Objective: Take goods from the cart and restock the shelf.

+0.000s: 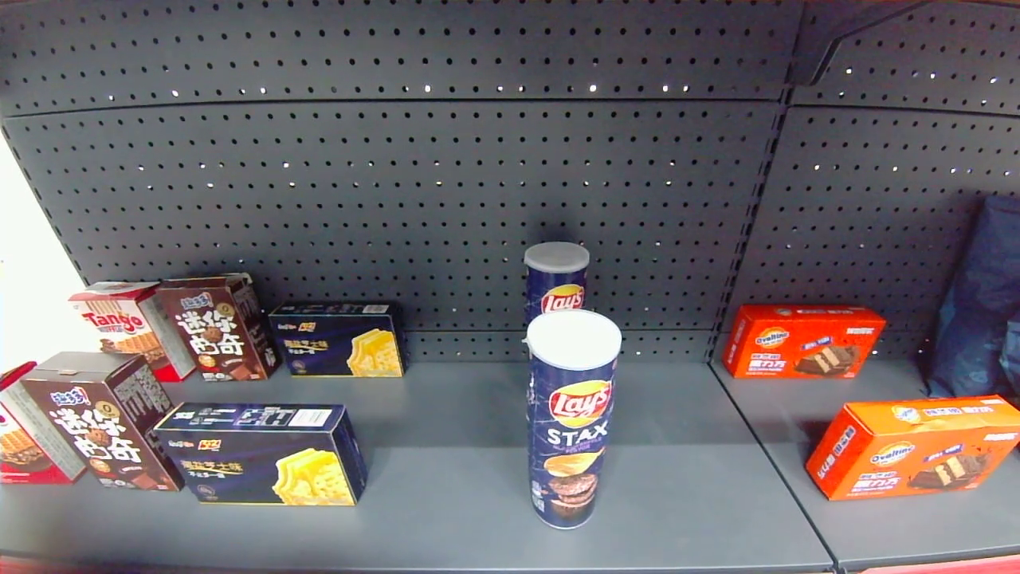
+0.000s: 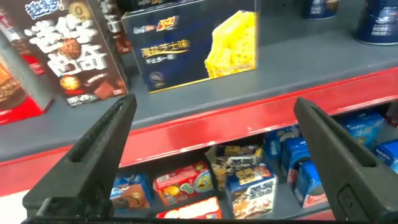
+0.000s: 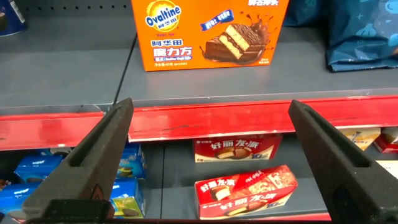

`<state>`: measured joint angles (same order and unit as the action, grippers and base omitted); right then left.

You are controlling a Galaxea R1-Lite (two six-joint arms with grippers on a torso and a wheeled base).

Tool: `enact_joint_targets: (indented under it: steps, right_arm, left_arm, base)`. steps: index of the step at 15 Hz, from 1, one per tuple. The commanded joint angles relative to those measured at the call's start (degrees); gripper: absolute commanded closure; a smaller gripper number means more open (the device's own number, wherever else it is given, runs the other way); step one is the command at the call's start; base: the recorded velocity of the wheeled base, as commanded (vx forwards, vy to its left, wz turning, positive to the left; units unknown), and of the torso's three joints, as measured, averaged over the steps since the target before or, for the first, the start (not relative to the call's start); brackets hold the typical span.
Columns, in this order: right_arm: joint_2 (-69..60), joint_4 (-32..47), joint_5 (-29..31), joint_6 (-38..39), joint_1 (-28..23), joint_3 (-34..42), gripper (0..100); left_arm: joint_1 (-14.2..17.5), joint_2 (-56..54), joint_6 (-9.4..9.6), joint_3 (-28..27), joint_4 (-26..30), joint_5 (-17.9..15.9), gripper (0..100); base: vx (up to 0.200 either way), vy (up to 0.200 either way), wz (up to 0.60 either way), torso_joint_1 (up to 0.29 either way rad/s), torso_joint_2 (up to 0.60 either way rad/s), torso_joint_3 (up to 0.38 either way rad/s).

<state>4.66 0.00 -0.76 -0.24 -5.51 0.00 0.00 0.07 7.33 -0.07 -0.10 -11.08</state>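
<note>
My left gripper [image 2: 211, 165] is released, jaws spread wide before the shelf [image 2: 280, 78] edge. My right gripper [image 3: 211, 162] is likewise released. In the head view, a chips can [image 1: 572, 414] stands upright on the shelf at centre, with an orange box [image 1: 912, 456] at lower right.

matt metal shelf [image 1: 446, 430], chip can [image 1: 572, 422] — glossy

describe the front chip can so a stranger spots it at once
Look at the grey shelf below the pegboard wall. Near its middle stand two upright blue cans in a line. The front can is nearer the shelf's edge, ahead of the rear can by the wall.
</note>
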Motion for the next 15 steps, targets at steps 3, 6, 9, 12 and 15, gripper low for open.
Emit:
enact_joint_targets:
  steps: [3, 6, 9, 12, 15]
  right_arm:
    - [0.2, 0.0, 0.0, 0.0, 0.0, 0.0, 0]
    - [0.2, 0.0, 0.0, 0.0, 0.0, 0.0, 0]
    - [-1.9, 0.0, 0.0, -0.1, 5.8, 0.0, 0]
    - [-4.7, -0.1, 0.0, 0.1, 5.7, 0.0, 0]
    - [-4.7, -0.1, 0.0, 0.1, 5.7, 0.0, 0]
  left_arm:
    - [-0.1, 0.0, -0.12, 0.0, -0.1, 0.1, 0]
    - [0.0, 0.0, -1.00, 0.0, -0.1, 0.4, 0]
    - [-0.1, -0.1, -1.00, 0.0, -0.1, 0.4, 0]
    - [-0.1, 0.0, -1.09, 0.0, -0.1, 0.4, 0]
    - [0.0, 0.0, -1.09, 0.0, -0.1, 0.4, 0]
  base:
    - [0.000, 0.000, 0.00, 0.000, 0.00, 0.000]
    - [0.000, 0.000, 0.00, 0.000, 0.00, 0.000]
    - [0.000, 0.000, 0.00, 0.000, 0.00, 0.000]
    - [0.000, 0.000, 0.00, 0.000, 0.00, 0.000]
    - [0.000, 0.000, 0.00, 0.000, 0.00, 0.000]
